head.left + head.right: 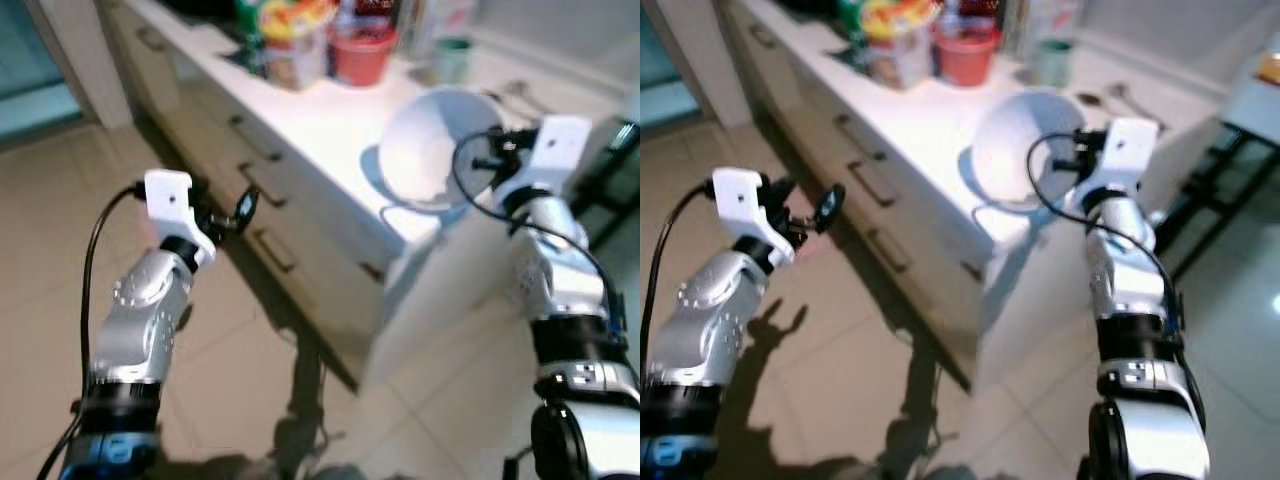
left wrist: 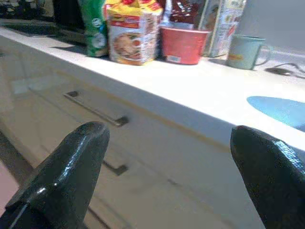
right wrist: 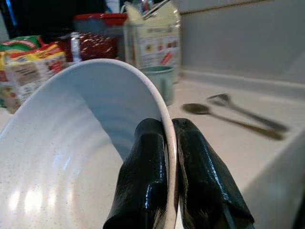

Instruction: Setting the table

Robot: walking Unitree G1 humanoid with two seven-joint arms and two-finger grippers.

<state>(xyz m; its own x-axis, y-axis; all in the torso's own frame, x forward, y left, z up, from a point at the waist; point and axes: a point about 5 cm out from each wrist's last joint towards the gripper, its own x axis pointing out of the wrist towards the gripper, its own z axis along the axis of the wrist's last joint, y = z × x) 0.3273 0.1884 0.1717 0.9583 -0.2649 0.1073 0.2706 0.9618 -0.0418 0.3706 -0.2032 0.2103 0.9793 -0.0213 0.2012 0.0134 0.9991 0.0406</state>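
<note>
White bowl (image 3: 71, 157) tilted on edge above the table (image 1: 330, 130), rim pinched btw right gripper (image 3: 170, 167) jaws, one finger inside, one outside. Left gripper (image 2: 167, 176) jaws wide apart, holding nothing, in front of drawers (image 2: 95, 114).

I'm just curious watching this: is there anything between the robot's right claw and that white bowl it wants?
Nothing visible. The right gripper is already shut on the white bowl, one finger inside the rim and one outside, holding it tilted above the counter. The left gripper hangs open beside the drawers.
</note>
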